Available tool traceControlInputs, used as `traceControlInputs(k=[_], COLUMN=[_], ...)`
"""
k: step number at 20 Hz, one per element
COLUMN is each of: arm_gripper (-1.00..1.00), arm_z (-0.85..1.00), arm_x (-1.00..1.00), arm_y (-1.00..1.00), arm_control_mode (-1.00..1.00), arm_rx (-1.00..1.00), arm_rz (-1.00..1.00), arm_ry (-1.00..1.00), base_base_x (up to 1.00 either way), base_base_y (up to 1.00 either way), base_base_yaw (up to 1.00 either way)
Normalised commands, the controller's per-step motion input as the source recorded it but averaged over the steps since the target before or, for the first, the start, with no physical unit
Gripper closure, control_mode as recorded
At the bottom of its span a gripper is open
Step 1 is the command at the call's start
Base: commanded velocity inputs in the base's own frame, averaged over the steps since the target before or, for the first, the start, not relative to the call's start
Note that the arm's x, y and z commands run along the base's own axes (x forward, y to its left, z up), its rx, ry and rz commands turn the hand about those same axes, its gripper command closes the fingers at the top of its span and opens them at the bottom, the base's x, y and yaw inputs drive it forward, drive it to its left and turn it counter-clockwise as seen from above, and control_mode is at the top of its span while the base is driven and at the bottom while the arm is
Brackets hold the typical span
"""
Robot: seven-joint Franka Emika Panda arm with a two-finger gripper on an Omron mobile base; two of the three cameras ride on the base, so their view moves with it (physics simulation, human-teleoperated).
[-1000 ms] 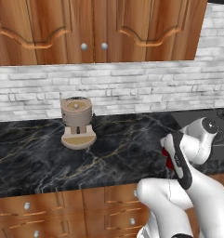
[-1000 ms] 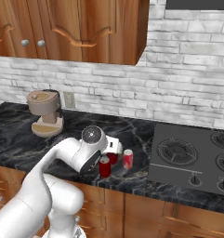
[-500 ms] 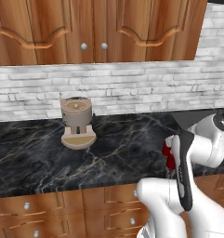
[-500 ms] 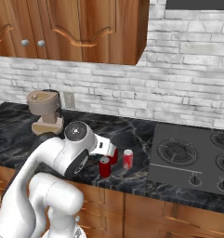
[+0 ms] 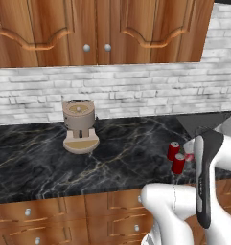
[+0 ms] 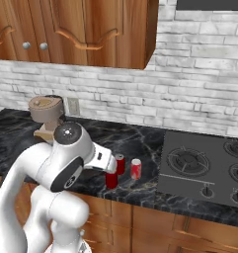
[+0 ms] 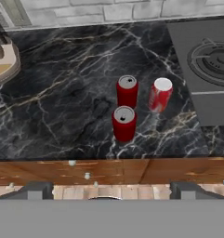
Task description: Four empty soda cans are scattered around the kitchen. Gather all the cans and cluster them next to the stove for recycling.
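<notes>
Jaws spread wide, empty, above 3 cans by stove. Risk: dropping back down could knock the nearest can over.

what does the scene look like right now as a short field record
cans on counter: three soda cans, upright, close together
location: black marble counter, left of the stove
other item: beige coffee machine by the brick wall
gripper: open, holding nothing, above the counter's front edge
task status: three cans clustered; the fourth not here
</notes>
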Motion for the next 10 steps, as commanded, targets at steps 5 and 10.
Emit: traceControlInputs(k=[5, 10], arm_gripper=[-1.00, -1.00], arm_z=[0.08, 0.08], arm_x=[-0.53, -0.68], arm_y=[0.11, 0.06], arm_control_mode=[-1.00, -1.00], arm_rx=[0.00, 0.00], arm_rz=[-0.02, -0.03], arm_ry=[0.05, 0.04], base_base_x=[0.00, 0.00], base_base_y=[0.00, 0.00], base_base_yaw=[0.00, 0.00])
